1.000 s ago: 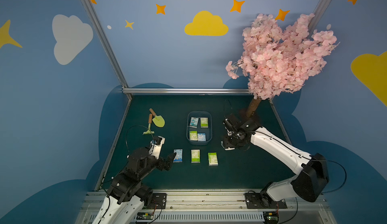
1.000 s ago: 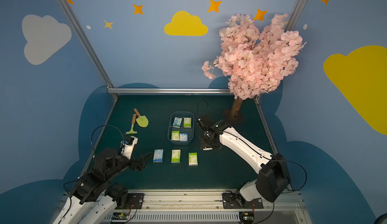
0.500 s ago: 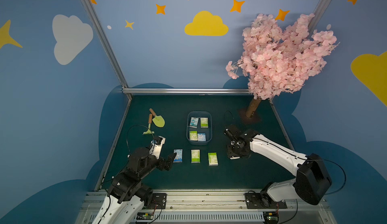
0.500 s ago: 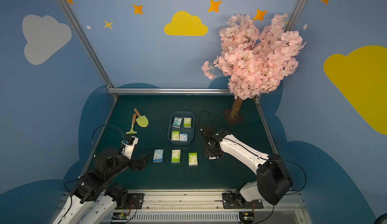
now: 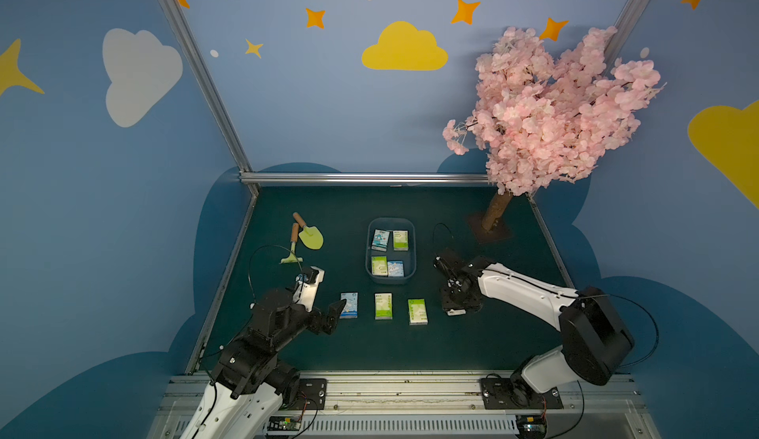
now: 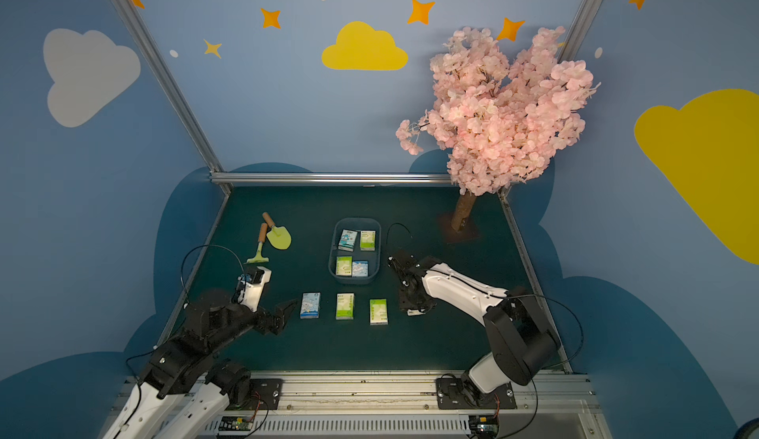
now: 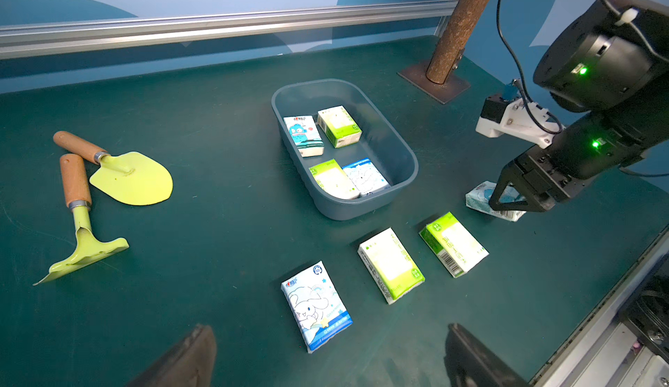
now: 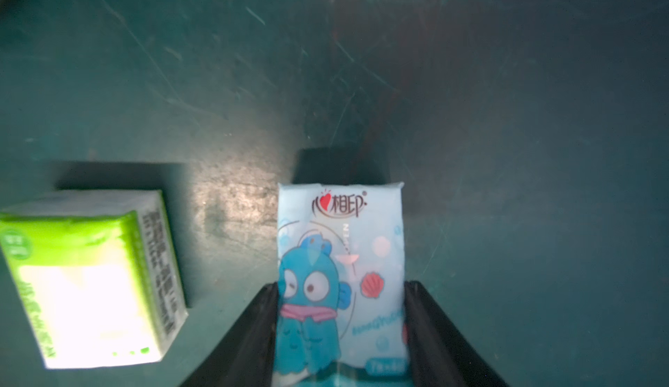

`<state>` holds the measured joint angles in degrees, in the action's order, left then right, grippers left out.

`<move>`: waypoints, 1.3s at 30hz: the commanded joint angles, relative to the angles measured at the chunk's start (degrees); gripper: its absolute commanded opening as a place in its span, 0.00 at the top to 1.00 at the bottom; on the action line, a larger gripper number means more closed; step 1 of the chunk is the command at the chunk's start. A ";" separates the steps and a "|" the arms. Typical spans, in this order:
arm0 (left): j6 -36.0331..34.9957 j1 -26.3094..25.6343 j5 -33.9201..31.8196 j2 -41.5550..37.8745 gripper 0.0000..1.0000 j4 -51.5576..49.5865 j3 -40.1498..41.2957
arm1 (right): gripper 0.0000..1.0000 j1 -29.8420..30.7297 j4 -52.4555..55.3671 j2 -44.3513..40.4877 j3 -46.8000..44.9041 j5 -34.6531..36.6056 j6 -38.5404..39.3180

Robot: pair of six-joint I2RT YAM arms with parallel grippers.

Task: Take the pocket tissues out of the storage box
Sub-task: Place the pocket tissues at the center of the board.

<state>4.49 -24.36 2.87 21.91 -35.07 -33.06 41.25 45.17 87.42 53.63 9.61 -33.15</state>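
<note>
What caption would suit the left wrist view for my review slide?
Right gripper grips a blue tissue pack beside three packs laid on the mat; four more lie in the storage box.

Both top views are kinda dim and flat, the table (image 5: 369, 346) goes dark and the wall posts (image 5: 195, 67) lean out toward the edges. Left wrist view is crisp and bright, bit of sheen on the rail (image 7: 217, 26). Right wrist view is murky and soft, corners dark, green pack (image 8: 90, 294) blown out white, blue pack (image 8: 340, 258) throwing a hard shadow.
</note>
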 commanded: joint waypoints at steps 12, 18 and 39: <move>0.08 0.28 0.39 0.07 0.00 0.61 0.76 | 0.35 1.28 1.70 1.20 -0.41 -0.63 -2.10; 0.07 0.28 0.06 -0.07 0.00 0.53 0.74 | 0.23 0.85 4.22 -0.88 1.41 1.52 -1.22; 13.09 0.28 -3.23 14.56 0.00 5.88 -6.46 | 0.02 -6.02 9.54 -17.79 11.91 5.94 2.30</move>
<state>13.82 -24.36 0.16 33.65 -32.05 -36.56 36.25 53.06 71.83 64.75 14.00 -31.62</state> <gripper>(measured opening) 0.999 0.981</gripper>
